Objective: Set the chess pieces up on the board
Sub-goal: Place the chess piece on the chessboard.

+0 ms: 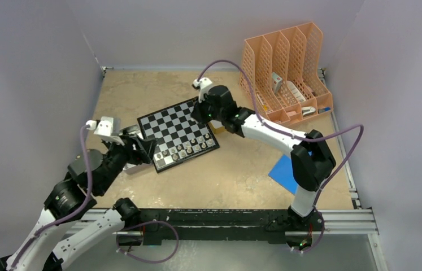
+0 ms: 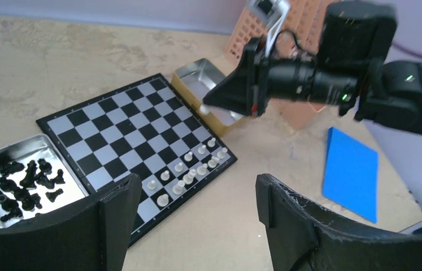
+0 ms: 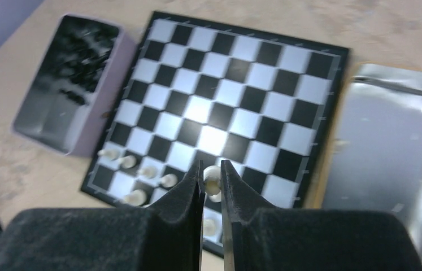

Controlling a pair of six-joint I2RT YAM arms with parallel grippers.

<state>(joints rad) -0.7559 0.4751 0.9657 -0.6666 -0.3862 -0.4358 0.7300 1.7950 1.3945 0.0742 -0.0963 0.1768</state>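
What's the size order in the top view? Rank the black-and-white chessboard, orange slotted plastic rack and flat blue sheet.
1. Orange slotted plastic rack.
2. Black-and-white chessboard.
3. Flat blue sheet, partly hidden behind the right arm.

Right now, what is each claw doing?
Left gripper: open, empty.
Right gripper: shut on a pale chess piece.
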